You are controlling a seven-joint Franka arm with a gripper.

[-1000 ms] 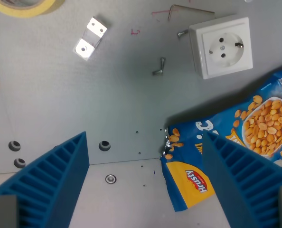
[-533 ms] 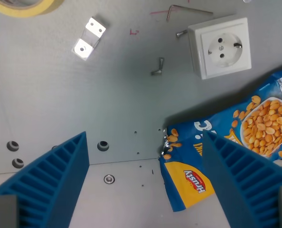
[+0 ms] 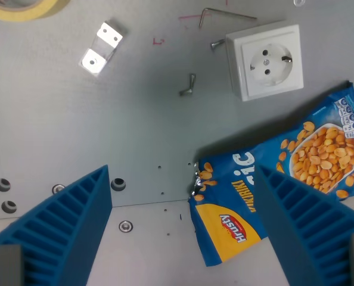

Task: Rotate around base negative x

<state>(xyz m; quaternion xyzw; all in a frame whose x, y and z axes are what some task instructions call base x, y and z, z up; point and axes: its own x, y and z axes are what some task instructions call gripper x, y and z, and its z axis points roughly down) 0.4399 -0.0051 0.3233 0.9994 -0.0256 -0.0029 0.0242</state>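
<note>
Part of the peanut bag (image 3: 266, 196) hides behind the hand's (image 3: 183, 238) right finger.

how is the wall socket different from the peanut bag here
The wall socket is a white, boxy, rigid block with a round recess; the peanut bag is blue and yellow, flat and crinkled. The socket shows whole, while the bag is partly hidden behind a blue pincer finger. Both lie on the grey table, on the wrist view's right.

You are looking at a workshop or lab bench: a grey metal plate with drilled holes (image 3: 118, 184) is carrying a loose white wall socket (image 3: 265, 59), a bent steel bracket (image 3: 101, 47) and stray screws (image 3: 188, 85).
</note>
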